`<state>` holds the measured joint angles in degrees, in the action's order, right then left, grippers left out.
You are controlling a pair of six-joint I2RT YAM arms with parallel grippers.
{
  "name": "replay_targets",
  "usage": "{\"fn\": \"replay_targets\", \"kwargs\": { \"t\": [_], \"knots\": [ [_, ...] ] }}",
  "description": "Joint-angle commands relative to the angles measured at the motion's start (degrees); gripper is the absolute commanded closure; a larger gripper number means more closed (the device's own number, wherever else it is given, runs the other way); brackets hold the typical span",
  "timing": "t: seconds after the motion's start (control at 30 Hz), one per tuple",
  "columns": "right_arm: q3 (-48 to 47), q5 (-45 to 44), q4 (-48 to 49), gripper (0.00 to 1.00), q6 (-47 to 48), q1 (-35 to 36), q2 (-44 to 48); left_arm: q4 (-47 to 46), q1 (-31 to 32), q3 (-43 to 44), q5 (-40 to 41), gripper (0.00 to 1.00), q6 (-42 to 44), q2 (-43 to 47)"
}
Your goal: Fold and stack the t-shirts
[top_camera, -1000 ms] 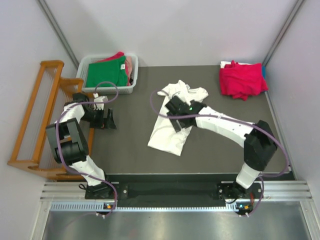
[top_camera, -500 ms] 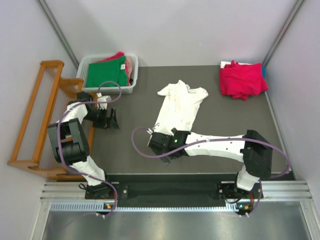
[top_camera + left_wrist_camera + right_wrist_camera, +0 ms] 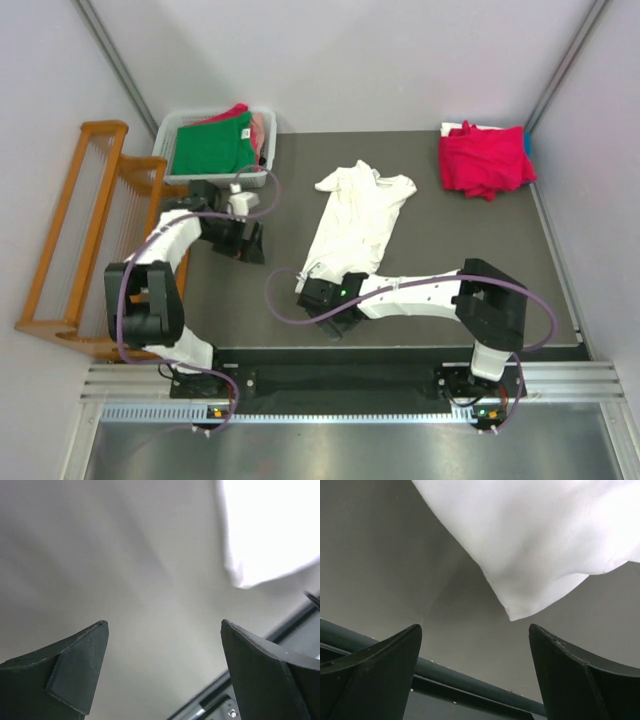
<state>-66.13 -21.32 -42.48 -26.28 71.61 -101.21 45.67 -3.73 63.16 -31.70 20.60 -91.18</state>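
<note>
Top external: right arm (image 3: 420,290) reaches low leftward, end effector (image 3: 325,312) spread, apparently beside white t-shirt (image 3: 360,225) corner.

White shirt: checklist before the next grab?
1. Right tool open, nothing in it: ok.
2. Near corner of white shirt ahead of the right tool's gap, not yet inside it: ok.
3. Left tool open, nothing in it: ok.
4. Left tool at the shirt: not ok, it is over bare table, with the shirt edge off to one side.
5. Shirt lying flat: not ok, far end rumpled.
6. Corner lifted off the table: cannot tell.
</note>
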Motion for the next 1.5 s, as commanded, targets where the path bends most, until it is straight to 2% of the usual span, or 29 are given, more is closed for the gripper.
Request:
{"fn": "replay_targets", "kwargs": {
  "t": [0.0,0.17,0.3,0.67,1.07,1.47],
  "knots": [
    [0.7,-0.6,2.3,0.13,-2.3,0.0,1.0,-0.8,9.4,-3.7,0.3,0.02,-2.1,5.4],
    [3.4,-1.7,2.4,0.15,-6.5,-3.2,4.3,-1.5,13.5,-4.1,2.3,0.02,-3.5,6.5],
    [5.1,-1.1,4.9,0.18,-9.2,-6.4,7.9,-1.5,15.3,-3.3,3.5,0.02,-4.5,3.1],
    [3.1,-1.4,6.7,0.24,-11.2,-7.8,7.2,-1.5,24.6,0.4,2.3,0.02,-7.3,-5.1],
    [2.9,-0.1,7.5,0.34,-12.2,-7.9,4.7,-3.0,25.1,2.6,3.1,0.02,-7.0,-8.4],
    [5.0,1.7,10.5,0.35,-12.5,-9.4,3.9,-2.4,28.7,2.1,1.6,0.02,-7.0,-9.5]
  ]
}}
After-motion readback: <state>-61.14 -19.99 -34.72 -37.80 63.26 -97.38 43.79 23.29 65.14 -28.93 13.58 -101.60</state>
